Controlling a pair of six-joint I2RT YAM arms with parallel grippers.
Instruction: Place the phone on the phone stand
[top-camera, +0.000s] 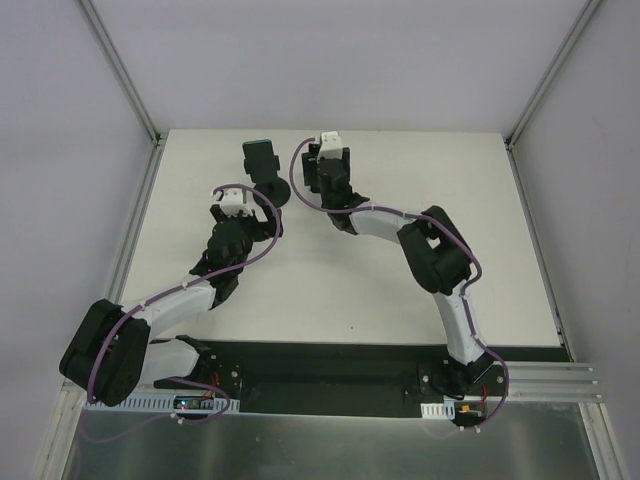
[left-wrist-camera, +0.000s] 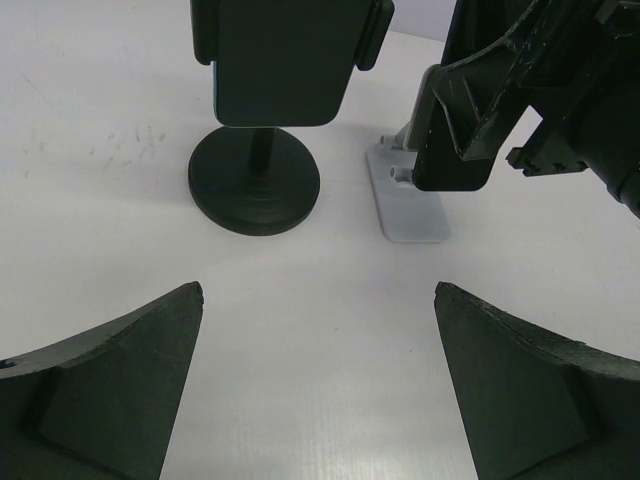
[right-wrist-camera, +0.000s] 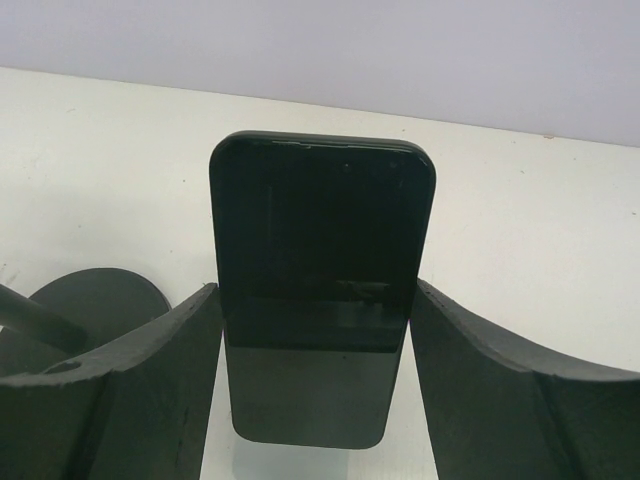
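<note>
The phone (right-wrist-camera: 320, 300) is a slim black slab with a glossy face, standing upright between the fingers of my right gripper (right-wrist-camera: 315, 290), which is shut on its two long edges. Its lower end is at the silver-grey phone stand (right-wrist-camera: 300, 465). In the left wrist view the phone (left-wrist-camera: 450, 160) leans along the stand's tilted back plate, over the flat base (left-wrist-camera: 412, 210), with the right gripper (left-wrist-camera: 540, 80) on it. In the top view the right gripper (top-camera: 322, 180) hides both. My left gripper (left-wrist-camera: 318, 290) is open and empty over bare table.
A black holder with a round disc base (left-wrist-camera: 254, 183) and a clamp cradle (left-wrist-camera: 285, 55) stands just left of the stand, close to both grippers; it shows in the top view (top-camera: 264, 165). The table's back edge and frame posts lie behind.
</note>
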